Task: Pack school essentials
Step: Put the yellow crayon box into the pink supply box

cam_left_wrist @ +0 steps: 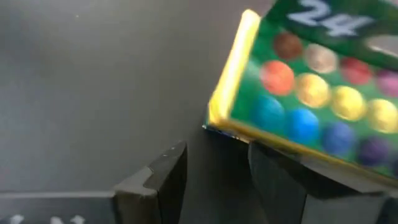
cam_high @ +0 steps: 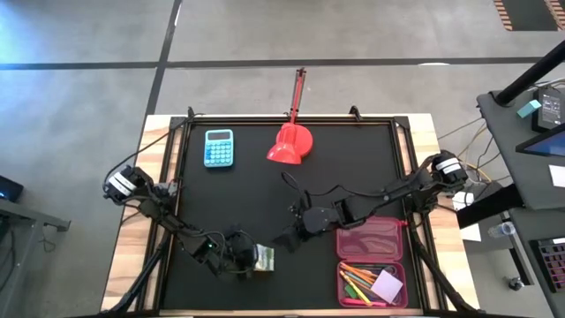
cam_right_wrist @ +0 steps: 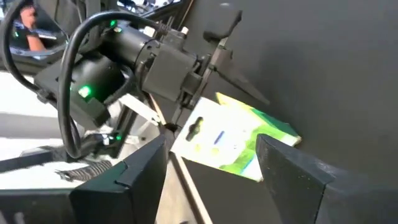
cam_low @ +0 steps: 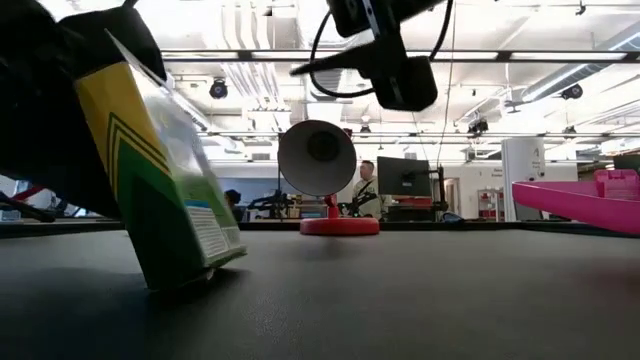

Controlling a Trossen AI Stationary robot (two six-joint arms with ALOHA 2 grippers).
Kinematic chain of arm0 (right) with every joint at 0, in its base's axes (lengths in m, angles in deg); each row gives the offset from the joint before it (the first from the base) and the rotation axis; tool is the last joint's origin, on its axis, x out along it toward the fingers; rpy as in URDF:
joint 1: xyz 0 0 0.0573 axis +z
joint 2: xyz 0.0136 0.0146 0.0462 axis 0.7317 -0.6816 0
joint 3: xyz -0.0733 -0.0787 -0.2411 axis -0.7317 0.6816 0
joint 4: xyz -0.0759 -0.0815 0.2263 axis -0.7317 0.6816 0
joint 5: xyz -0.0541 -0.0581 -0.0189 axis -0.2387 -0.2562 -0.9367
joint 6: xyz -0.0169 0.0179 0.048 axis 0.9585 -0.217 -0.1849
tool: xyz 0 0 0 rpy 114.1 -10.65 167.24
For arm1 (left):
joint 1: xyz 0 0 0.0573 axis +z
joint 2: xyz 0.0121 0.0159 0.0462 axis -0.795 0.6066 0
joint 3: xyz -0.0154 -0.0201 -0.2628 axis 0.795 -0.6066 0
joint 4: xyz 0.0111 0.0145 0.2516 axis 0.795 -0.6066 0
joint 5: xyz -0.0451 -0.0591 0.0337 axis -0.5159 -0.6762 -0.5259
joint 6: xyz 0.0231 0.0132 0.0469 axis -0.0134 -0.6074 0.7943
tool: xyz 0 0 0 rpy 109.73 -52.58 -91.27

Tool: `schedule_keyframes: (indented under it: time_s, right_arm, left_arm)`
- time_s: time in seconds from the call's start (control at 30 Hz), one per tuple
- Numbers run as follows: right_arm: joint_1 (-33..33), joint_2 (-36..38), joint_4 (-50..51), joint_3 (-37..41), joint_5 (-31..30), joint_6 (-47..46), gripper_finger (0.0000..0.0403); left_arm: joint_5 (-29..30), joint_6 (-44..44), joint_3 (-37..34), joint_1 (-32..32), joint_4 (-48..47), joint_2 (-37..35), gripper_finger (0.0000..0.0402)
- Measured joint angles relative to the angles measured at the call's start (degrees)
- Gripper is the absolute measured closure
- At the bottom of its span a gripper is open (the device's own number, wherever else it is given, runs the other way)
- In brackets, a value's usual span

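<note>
the left arm is reaching in low from the table's left edge, its left gripper [cam_high: 250, 259] lying close to the mat at the near edge and touching the yellow-green crayon box [cam_high: 263, 258]. in the low view the crayon box [cam_low: 160, 170] is standing tilted on one bottom corner, leaning back against the dark bulk of that gripper. the left wrist view is showing one finger [cam_left_wrist: 280, 180] sitting under the box's edge and the other finger [cam_left_wrist: 161, 180] standing clear of it with bare mat in between, so whether the jaws are pinching the box or only propping it i cannot tell.

the right arm is stretching from the table's right edge toward the crayon box, its right gripper [cam_high: 290, 237] hanging above the mat just beside the box and not touching it. its two fingers [cam_right_wrist: 134, 177] are spread wide apart with nothing between them, framing the box [cam_right_wrist: 236, 143] farther off.

the pink case [cam_high: 372, 259] is lying open to the right of the crayon box, with pencils, pens and a pale note pad [cam_high: 387, 285] in its nearer half; the single items there are too small to sort out. in the low view only the case's rim [cam_low: 575, 200] is showing, cut off at the edge.
</note>
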Motion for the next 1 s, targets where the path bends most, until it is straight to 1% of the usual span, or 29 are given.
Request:
schedule_keyframes:
  time_s: [0.13, 0.27, 0.33, 0.43, 0.5, 0.63, 0.77, 0.87, 1.0]
  right_arm:
    - [1.14, -1.43, 0.63, -1.31, -1.79, -3.73, 0.0172]
    - [2.48, -6.18, 3.25, -3.72, -1.43, -5.15, 0.0174]
    - [2.64, -8.64, 3.63, -5.19, -0.43, -5.57, 0.0172]
    - [2.45, -11.25, 4.02, -7.69, 3.15, -5.79, 0.0170]
    - [2.42, -12.19, 5.12, -9.49, 4.35, -4.19, 0.0170]
    - [2.52, -12.50, 9.90, -12.31, 4.86, 1.26, 0.0170]
    - [2.36, -11.96, 19.41, -14.80, 4.53, 5.31, 0.0170]
    - [2.36, -11.85, 25.65, -16.93, 4.51, 6.64, 0.0170]
    - [2.41, -11.82, 27.20, -18.67, 4.55, 11.94, 0.0170]
  left_arm:
    - [0.08, 0.72, 0.37, 0.38, 2.41, -0.01, 0.0247]
    - [0.10, 3.87, 1.14, 0.75, 4.46, -0.05, 0.0247]
    - [0.10, 5.18, 1.44, 0.92, 5.11, -0.05, 0.0247]
    - [0.08, 5.99, 1.82, 1.07, 5.50, -0.05, 0.0247]
    - [0.08, 5.91, 1.82, 1.07, 5.29, -0.05, 0.0247]
    - [0.08, 5.89, 1.82, 1.07, 5.72, -0.05, 0.0247]
    - [0.08, 5.86, 1.85, 1.07, 6.44, -0.05, 0.0247]
    - [0.08, 5.84, 1.85, 1.07, 7.02, -0.05, 0.0247]
    - [0.06, 5.84, 1.89, 1.07, 7.02, -0.05, 0.0247]
